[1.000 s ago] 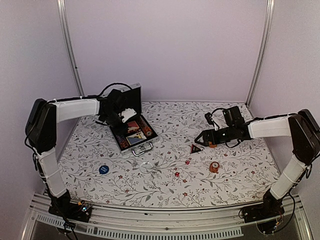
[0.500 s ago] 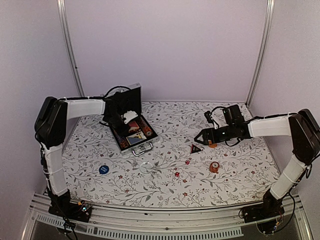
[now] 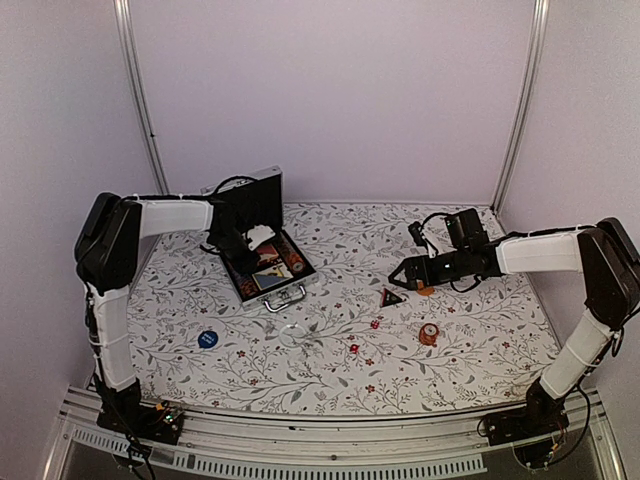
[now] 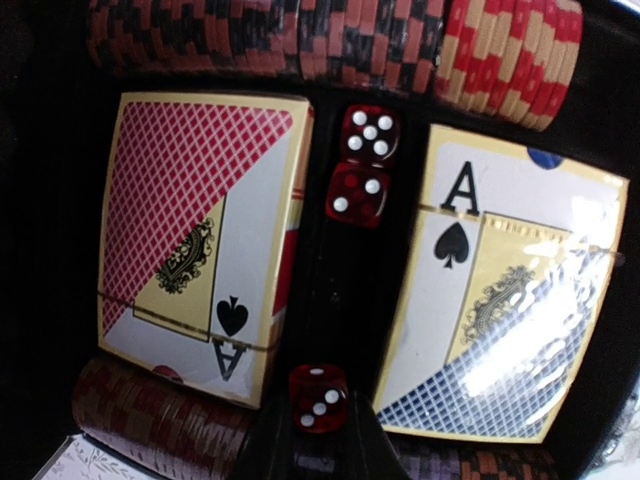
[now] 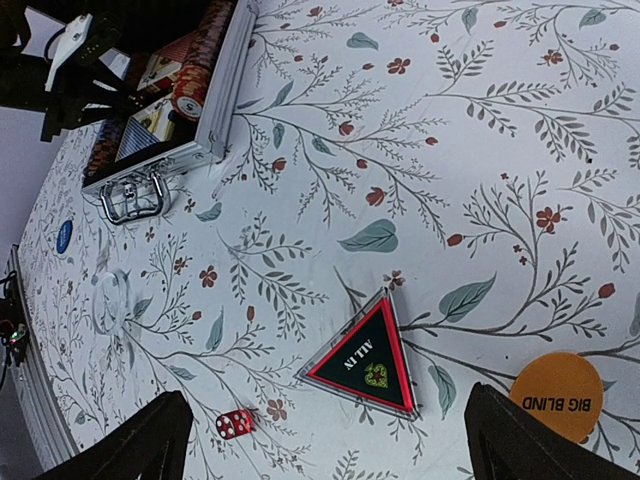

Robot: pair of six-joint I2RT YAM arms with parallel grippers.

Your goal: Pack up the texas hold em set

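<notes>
The open silver aluminium briefcase (image 3: 276, 292) is seen at the far left, where a small red die (image 4: 318, 395) is pinched by the nearly closed left gripper (image 4: 318, 440). The right gripper (image 5: 330, 450) is held wide open, empty, close to the black triangular token (image 5: 366, 362)

White tablecloth (image 5: 480, 130): grey-green leaves, red blooms; black triangular token (image 5: 365, 355), red-edged; orange round token (image 5: 558, 395), black lettering; translucent red dice (image 4: 368, 133), white pips.
</notes>
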